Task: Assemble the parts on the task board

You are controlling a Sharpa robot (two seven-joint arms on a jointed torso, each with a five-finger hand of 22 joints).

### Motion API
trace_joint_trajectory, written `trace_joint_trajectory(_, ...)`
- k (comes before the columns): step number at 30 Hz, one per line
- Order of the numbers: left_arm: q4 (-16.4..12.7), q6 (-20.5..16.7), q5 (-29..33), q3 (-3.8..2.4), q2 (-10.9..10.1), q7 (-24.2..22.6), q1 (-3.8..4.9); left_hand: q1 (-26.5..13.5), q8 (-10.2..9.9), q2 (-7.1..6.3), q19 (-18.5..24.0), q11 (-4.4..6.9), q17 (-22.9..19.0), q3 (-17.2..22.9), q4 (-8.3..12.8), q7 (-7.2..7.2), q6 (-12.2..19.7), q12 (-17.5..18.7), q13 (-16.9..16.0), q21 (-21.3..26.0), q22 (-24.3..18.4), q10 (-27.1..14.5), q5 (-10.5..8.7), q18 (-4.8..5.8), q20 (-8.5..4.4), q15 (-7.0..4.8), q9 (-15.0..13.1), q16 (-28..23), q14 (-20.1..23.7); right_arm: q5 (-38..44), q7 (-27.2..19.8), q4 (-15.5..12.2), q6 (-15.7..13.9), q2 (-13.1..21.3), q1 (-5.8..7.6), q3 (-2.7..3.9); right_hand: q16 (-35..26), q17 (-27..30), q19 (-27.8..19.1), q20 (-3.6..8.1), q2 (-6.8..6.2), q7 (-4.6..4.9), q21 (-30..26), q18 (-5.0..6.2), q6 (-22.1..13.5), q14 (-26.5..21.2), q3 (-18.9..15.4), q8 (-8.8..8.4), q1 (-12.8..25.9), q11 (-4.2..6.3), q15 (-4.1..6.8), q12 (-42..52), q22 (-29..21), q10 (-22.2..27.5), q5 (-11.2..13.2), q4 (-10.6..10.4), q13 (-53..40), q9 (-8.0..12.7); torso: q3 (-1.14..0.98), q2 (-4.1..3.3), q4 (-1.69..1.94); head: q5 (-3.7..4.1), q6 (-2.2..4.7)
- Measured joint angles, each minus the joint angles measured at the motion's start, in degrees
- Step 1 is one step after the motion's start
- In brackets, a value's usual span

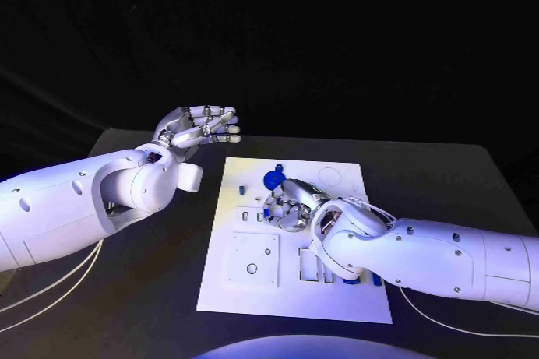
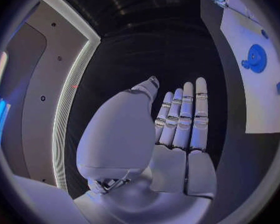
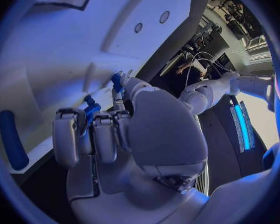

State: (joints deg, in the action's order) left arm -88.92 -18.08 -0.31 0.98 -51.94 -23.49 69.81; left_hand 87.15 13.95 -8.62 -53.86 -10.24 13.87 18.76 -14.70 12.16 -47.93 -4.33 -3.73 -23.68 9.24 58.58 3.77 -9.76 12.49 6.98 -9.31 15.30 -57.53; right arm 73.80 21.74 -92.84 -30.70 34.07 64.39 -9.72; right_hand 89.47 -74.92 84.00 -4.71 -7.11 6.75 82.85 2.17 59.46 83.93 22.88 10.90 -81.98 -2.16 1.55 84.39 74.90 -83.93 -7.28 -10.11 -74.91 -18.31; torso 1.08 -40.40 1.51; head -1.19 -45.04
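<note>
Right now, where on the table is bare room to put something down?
Bare black table lies right of the white board, and near the front left corner. It is crowded around the right hand and the round blue part.

The right hand (image 3: 124, 129) is reaching over the white board (image 3: 84, 40), its fingers (image 3: 68, 134) curling in toward the plate. A small blue part (image 3: 117, 79) is sitting pinched at the fingertips, above the board. Another blue part (image 3: 91, 107) is showing just beside the curled fingers. A long blue piece (image 3: 10, 139) is lying near the board's edge. The left arm (image 3: 209, 92) is hanging well apart.
</note>
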Motion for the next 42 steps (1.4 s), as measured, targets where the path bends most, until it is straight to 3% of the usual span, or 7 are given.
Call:
trace_joint_trajectory(9, -0.02, 0.05, 0.0, 0.0, -0.05, 0.04, 0.0, 0.0, 0.0, 0.0, 0.0, 0.0, 0.0, 0.0, 0.0, 0.0, 0.0, 0.0, 0.0, 0.0, 0.0, 0.0, 0.0, 0.0, 0.0, 0.0, 0.0, 0.0, 0.0, 0.24, 0.48, 0.15, 0.78, -0.03, 0.0, 0.05, 0.0, 0.0, 0.0, 0.0, -0.89, 0.04, -0.21, 0.0, -0.15, 0.0, 0.33, 0.65, 1.18, 0.0, 0.0, 0.0, 0.04, 0.0, 0.0, 0.13, 0.01, -1.19, 0.0, 0.01, -0.03, -0.04, -0.23)
trace_joint_trajectory(24, -0.06, 0.09, 0.0, 0.0, -0.16, 0.11, 0.0, 0.0, 0.0, 0.0, 0.0, 0.0, -0.01, 0.0, 0.0, 0.0, 0.0, 0.0, 0.0, 0.0, 0.01, 0.0, 0.0, 0.0, 0.0, 0.0, -0.01, 0.0, 0.0, 0.84, 0.84, 0.3, 1.09, -0.27, -0.04, 0.07, 0.0, 0.01, 0.0, 0.0, -2.25, 0.3, -0.44, 0.0, -0.43, 0.0, 0.65, 0.84, 2.54, 0.0, 0.0, -0.01, 0.03, 0.0, 0.0, 0.32, 0.01, -1.29, 0.01, 0.08, 0.0, -0.1, -0.3)
trace_joint_trajectory(42, -0.06, 0.11, 0.0, 0.0, -0.25, 0.15, 0.0, 0.0, 0.0, 0.0, 0.0, 0.0, -0.02, 0.0, 0.0, 0.0, 0.0, 0.0, 0.0, 0.0, 0.01, 0.0, 0.0, 0.0, 0.0, 0.0, -0.01, 0.0, 0.0, 2.1, 0.89, 0.41, 1.1, -0.36, -0.2, 0.0, 0.0, 0.02, 0.0, 0.0, -3.89, 1.42, -1.48, 0.0, -2.96, -0.01, 1.42, -0.51, 4.18, -0.77, -0.44, -1.06, 0.02, 0.05, -0.04, 0.94, 0.01, -0.71, 0.04, 0.1, -0.02, -0.17, -0.13)
